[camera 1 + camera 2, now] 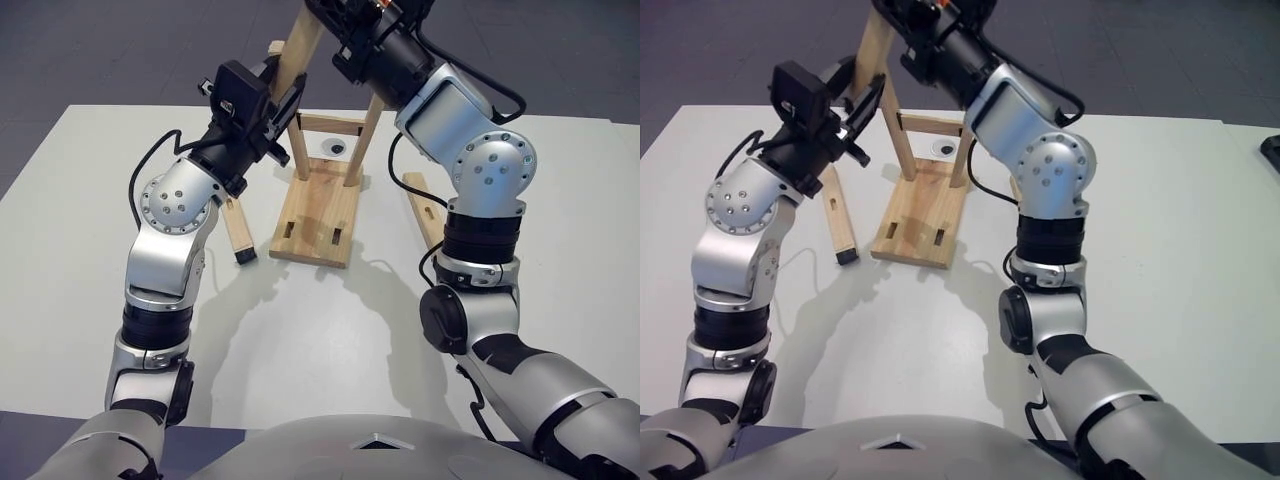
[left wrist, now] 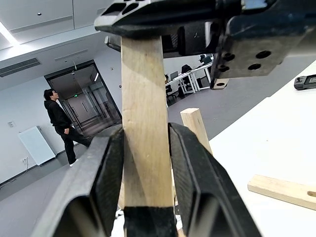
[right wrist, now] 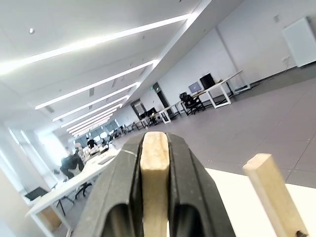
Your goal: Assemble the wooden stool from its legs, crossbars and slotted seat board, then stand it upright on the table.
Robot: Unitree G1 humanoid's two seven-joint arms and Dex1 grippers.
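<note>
wooden stool, part-built, on the white table (image 1: 330, 340).

- seat board (image 1: 320, 205): lies flat near the table's middle, with slots showing at its near end.
- tall leg (image 1: 300, 45): rises from the board's far left corner and leans a little.
- second leg (image 1: 368, 135): stands at the board's far right corner.
- crossbar (image 1: 330, 124): joins the two legs, set level above the board.
- left gripper (image 1: 285, 105): its fingers (image 2: 111, 177) are on either side of a separate leg, partway up and above the crossbar.
- right gripper (image 3: 154, 163): its fingers (image 3: 185, 187) are pinched on the top end of the same separate leg, above the left gripper.
- loose leg (image 1: 236, 228): lies flat just left of the board and apart from it. it has a dark cap on its near end and sits partly under the left arm.
- loose slotted piece (image 1: 424, 208): lies flat to the right of the board, clear of it.
- small dark round mark (image 1: 335, 148): on the table just beyond the board, seen under the crossbar. i cannot tell what it is.
</note>
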